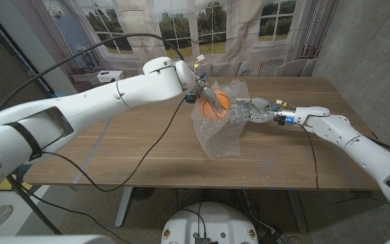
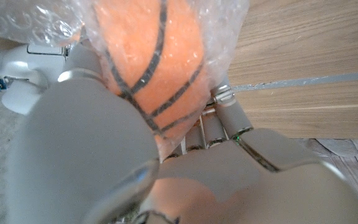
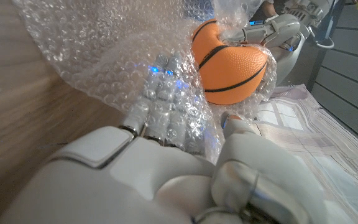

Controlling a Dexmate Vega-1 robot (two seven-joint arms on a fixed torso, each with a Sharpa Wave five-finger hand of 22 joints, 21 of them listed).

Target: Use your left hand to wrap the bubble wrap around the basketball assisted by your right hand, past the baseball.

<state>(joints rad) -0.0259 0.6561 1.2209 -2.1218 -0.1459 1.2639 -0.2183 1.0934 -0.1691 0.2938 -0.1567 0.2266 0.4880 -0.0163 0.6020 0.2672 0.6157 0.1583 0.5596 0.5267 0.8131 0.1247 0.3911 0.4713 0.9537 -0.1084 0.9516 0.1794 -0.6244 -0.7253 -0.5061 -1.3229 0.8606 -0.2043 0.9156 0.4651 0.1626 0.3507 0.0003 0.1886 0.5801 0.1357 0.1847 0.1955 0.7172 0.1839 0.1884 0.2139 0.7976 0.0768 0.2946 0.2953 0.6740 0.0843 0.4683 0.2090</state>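
While the basketball is held up above mid-desk, partly swathed in the bubble wrap, the left hand reaches in from the ball's left and closes its fingers over ball and film together, seemingly to pin the sheet as it folds round. On the ball's right, the right hand presses its fingers into the wrap (they show through the bubbles), apparently steadying the bundle. No baseball is visible.

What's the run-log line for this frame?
stage: wrapping | left hand: holds basketball | right hand: under bubble wrap, pressing it | baseball: not seen
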